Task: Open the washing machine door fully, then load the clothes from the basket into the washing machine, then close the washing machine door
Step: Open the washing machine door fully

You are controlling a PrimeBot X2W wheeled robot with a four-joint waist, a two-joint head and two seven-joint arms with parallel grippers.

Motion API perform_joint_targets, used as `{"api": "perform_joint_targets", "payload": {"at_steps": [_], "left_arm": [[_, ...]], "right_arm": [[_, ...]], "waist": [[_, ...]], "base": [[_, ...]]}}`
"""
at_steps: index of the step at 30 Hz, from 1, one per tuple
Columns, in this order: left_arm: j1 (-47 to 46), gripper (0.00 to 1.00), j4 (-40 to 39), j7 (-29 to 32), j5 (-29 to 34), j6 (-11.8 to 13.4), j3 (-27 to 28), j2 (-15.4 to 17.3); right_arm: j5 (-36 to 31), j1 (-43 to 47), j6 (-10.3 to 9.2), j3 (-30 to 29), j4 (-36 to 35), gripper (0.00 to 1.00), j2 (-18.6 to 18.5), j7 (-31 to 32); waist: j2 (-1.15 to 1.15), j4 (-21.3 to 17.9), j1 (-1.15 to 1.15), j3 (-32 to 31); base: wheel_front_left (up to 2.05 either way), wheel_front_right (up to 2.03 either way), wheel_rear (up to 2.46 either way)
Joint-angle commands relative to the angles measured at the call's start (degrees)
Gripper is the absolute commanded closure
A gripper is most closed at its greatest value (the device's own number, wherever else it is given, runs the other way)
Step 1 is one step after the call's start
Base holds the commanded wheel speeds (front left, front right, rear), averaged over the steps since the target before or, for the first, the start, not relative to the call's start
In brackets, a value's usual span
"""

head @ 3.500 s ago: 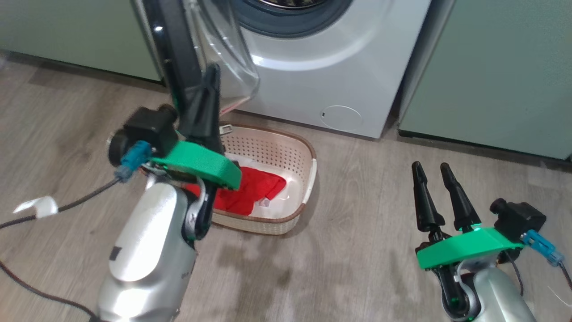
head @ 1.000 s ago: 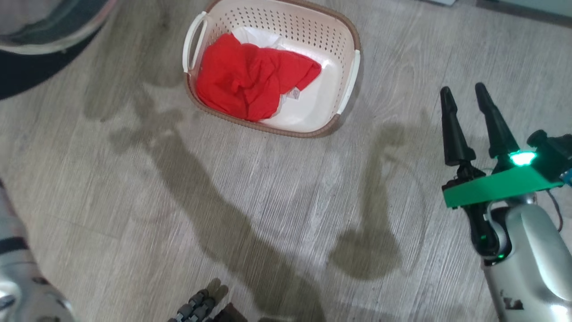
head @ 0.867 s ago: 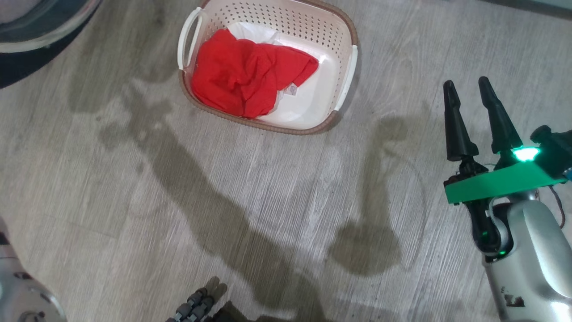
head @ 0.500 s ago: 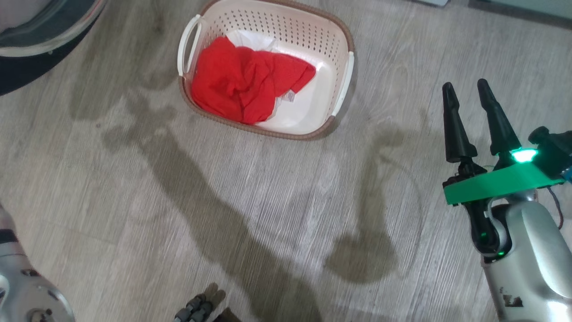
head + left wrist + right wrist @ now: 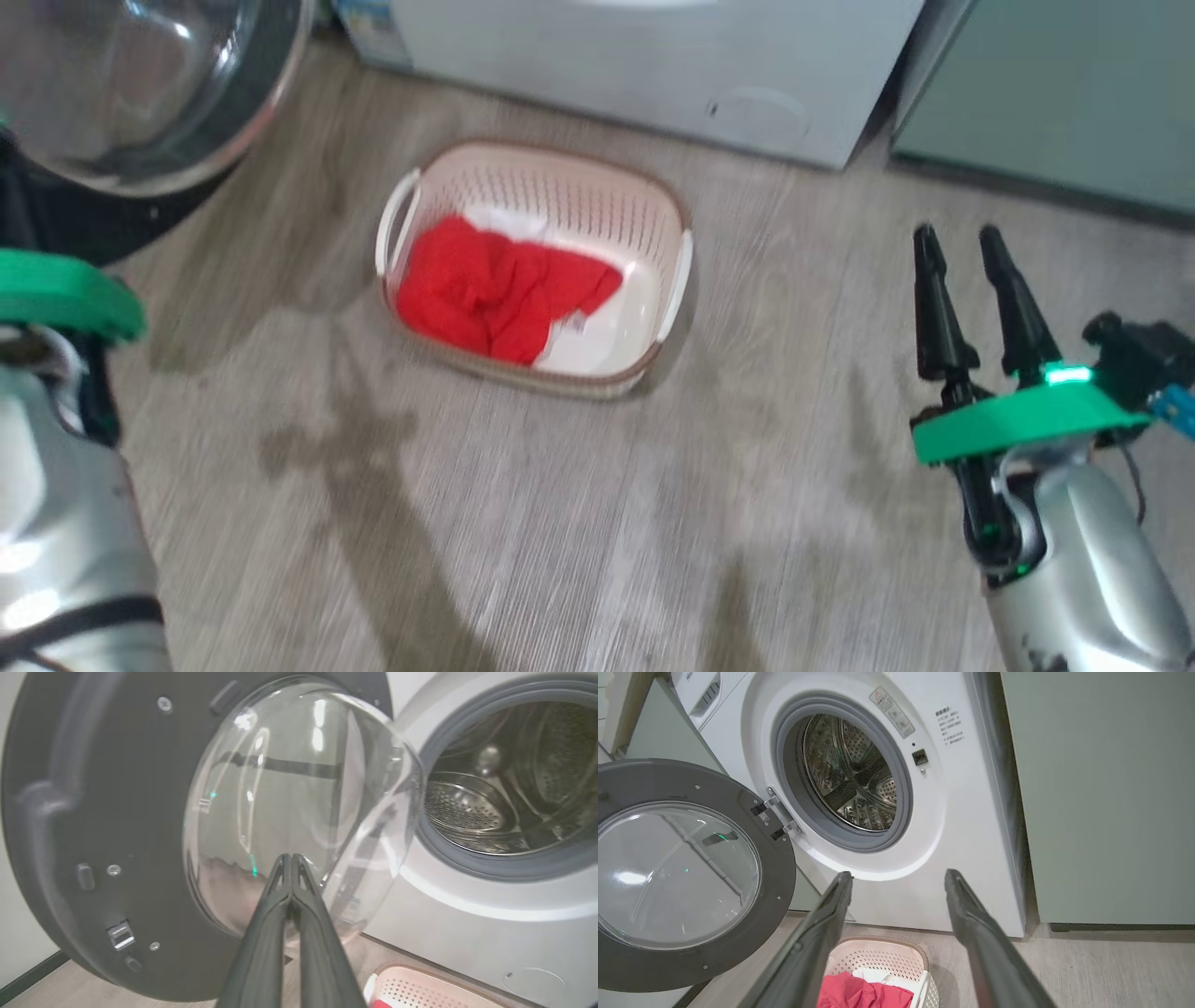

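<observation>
The washing machine (image 5: 962, 812) stands white with its steel drum (image 5: 850, 774) exposed. Its door (image 5: 686, 872) is swung wide open to the left, black rim and domed glass (image 5: 299, 807) facing out. On the floor in front sits the cream basket (image 5: 644, 215) holding the red garment (image 5: 495, 289) over a white one (image 5: 509, 224). My left gripper (image 5: 290, 858) is shut and empty, its tips close to the door's glass. My right gripper (image 5: 954, 238) is open and empty, to the right of the basket, fingers pointing at the machine.
Pale green cabinets (image 5: 1101, 798) flank the machine on the right, and another (image 5: 658, 737) lies behind the open door. Wood-look floor (image 5: 579, 523) spreads between me and the basket. The open door reaches over the floor to the basket's left.
The head camera has tilted up, so the basket sits lower in view and the machine's base and the door glass now show. My right gripper stays open but is moving.
</observation>
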Motion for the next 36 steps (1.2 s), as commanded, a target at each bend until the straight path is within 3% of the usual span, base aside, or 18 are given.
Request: {"api": "perform_joint_targets", "payload": {"at_steps": [1, 7, 13, 23, 30, 36], "left_arm": [[1.3, 1.00, -2.7, -0.3, 0.5, -0.1, -0.4, 2.1], [10.3, 1.00, -3.7, -0.3, -2.7, -0.5, -8.9, -0.1], [17.6, 1.00, -11.2, -0.3, -7.6, -0.6, -14.2, -1.1], [29.5, 1.00, -22.9, -0.3, -10.1, -0.6, -17.8, -3.4], [33.7, 1.00, -27.3, -0.3, -10.4, -0.5, -21.9, -4.2], [36.1, 1.00, -28.2, -0.3, -14.1, 2.5, -27.4, -4.3]], "right_arm": [[0.4, 1.3, 0.01, 0.7, -1.7, 0.00, 0.8, -0.5], [0.4, 6.2, 0.01, -1.9, -1.8, 0.00, 1.8, -0.5], [-0.5, 9.2, 0.01, -2.3, -3.0, 0.00, 1.6, -0.5], [-1.2, 12.1, 0.01, -5.0, -5.3, 0.00, 1.8, -0.5], [-0.4, 14.5, 0.01, -6.9, -9.1, 0.00, 2.3, -0.5], [-3.0, 16.3, 0.01, -7.4, -10.2, 0.00, 2.7, -0.5]], "waist": [[0.00, -2.2, 0.00, -6.4], [0.00, -5.3, 0.00, -16.1], [0.00, -8.5, 0.00, -19.6], [0.00, -13.0, 0.00, -21.9], [0.00, -13.9, 0.00, -21.9], [0.00, -14.7, 0.00, -21.5]], "base": [[0.00, 0.00, 0.00], [0.00, 0.00, 0.00], [0.00, 0.00, 0.00], [0.00, 0.00, 0.00], [0.00, 0.00, 0.00], [0.00, 0.00, 0.00]]}}
